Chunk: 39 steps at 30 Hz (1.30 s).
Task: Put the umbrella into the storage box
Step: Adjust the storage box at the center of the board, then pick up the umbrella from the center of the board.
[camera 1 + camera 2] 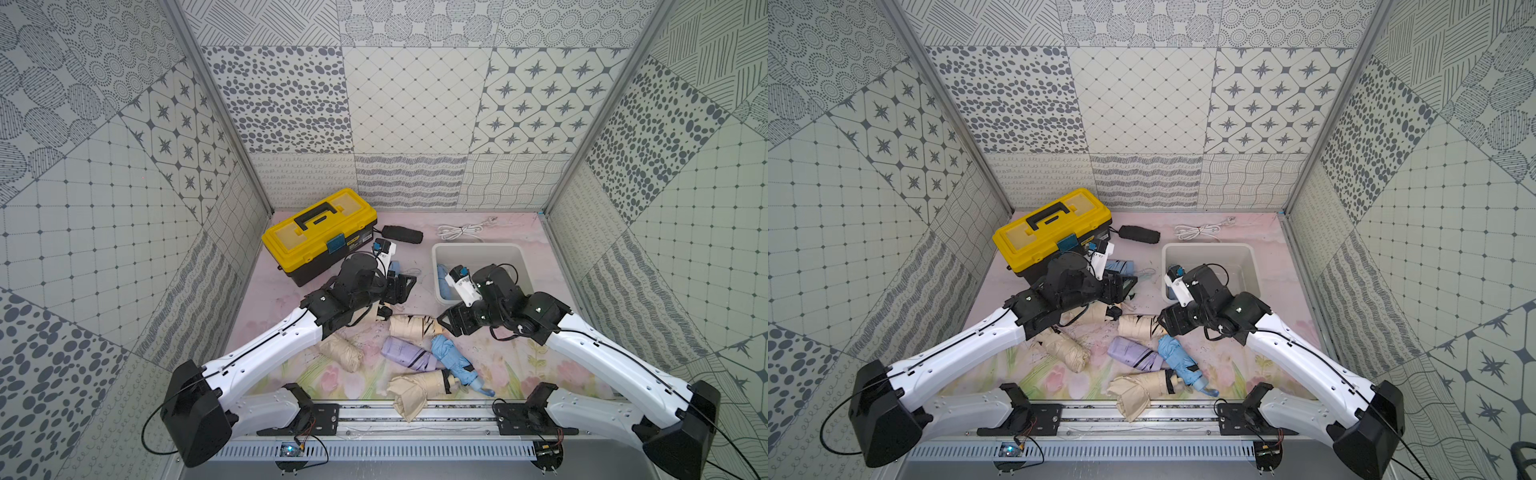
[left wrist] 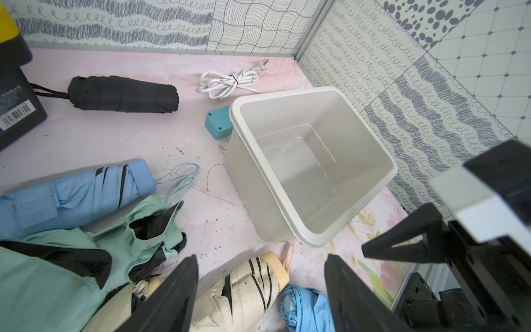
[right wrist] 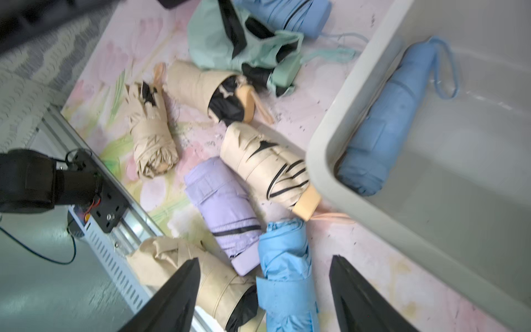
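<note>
White plastic marks the storage box [image 1: 478, 246], right of centre in both top views, and one blue umbrella [image 3: 396, 123] already lies inside it, along the wall nearest the pile. That looks like the only one stowed, so I judge the task barely begun. On the pink flowered surface [image 2: 115, 138] the rest wait outside. There are several beige umbrellas, one of them [image 1: 415, 326] just beside the box's near corner. A lilac umbrella [image 1: 405, 353] and a light blue umbrella [image 1: 451, 359] touch each other low in the middle of the frame. A loosely wrapped mint green umbrella [image 2: 57, 273] rests against a second blue umbrella [image 2: 77, 195] at the left, and a black umbrella [image 2: 120, 95] lies near the yellow toolbox [image 1: 320, 228] toward the top. The left fingers [image 2: 172, 301] stand wide apart over the beige and mint heap with nothing between them. The right fingers [image 3: 172, 301] are likewise spread and empty, hovering above the lower end of the pile, close to the box. Either could take the next umbrella.
</note>
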Each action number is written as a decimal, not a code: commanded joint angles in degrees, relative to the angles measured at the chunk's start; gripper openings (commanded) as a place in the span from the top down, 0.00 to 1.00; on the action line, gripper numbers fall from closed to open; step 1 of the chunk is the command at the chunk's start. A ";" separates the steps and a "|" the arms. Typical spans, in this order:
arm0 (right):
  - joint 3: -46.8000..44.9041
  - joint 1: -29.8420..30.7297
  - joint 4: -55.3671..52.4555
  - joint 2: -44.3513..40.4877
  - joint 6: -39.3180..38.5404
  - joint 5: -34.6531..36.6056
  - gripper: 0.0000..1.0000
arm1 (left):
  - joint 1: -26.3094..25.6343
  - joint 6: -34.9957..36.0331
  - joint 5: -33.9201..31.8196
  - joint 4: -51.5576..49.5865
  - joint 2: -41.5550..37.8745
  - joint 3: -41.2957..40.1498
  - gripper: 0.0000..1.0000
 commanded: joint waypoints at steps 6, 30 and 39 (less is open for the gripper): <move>-3.50 4.56 -4.87 -4.57 10.85 9.04 0.23 | -1.07 4.42 10.81 -8.83 -10.54 -5.47 0.27; -6.10 -9.23 -9.99 -17.76 15.72 12.58 0.20 | -33.36 6.82 1.34 -30.61 6.62 -4.51 0.01; -7.18 -9.57 -8.82 -19.98 14.39 11.43 0.20 | -33.35 8.85 -0.28 -29.16 16.09 -1.59 0.01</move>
